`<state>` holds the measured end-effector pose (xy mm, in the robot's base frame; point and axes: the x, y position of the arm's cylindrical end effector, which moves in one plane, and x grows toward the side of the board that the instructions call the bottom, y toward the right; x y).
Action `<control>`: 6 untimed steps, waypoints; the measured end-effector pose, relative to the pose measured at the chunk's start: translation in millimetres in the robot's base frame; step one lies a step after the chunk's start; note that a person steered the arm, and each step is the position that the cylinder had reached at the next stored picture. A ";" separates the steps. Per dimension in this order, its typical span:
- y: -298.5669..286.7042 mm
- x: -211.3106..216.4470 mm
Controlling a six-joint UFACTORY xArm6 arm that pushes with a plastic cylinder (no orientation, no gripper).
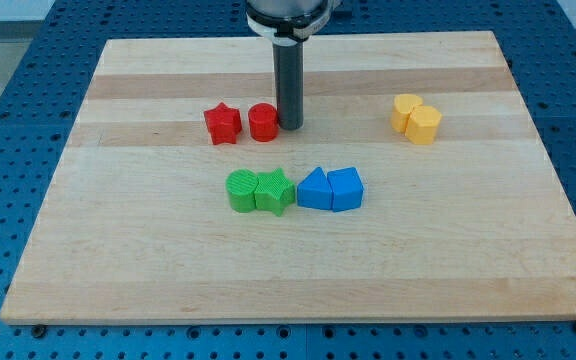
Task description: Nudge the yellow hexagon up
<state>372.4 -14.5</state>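
Yellow hexagon [424,125]: a short six-sided yellow block, lying flat on the surface [448,250] in the upper part of the view's right half. Flat top face up, side facets visible toward the view's bottom. Its upper-left side touches a second yellow block [405,110], whose shape is unclear. Both sit well inside the surface edges.

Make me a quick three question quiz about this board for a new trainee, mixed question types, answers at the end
1. True or false: my tip touches the yellow hexagon.
2. Which block is nearest my tip? A) red cylinder B) blue blocks C) green star
3. Fill in: the yellow hexagon sits toward the view's ____.

Key: 1 false, the tip stands far to the view's left of it. 2 A. 3 right.
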 end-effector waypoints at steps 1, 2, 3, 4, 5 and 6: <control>-4.4 2.7; -5.1 3.1; -1.1 3.1; 30.7 7.6; 70.8 19.0; 109.0 31.6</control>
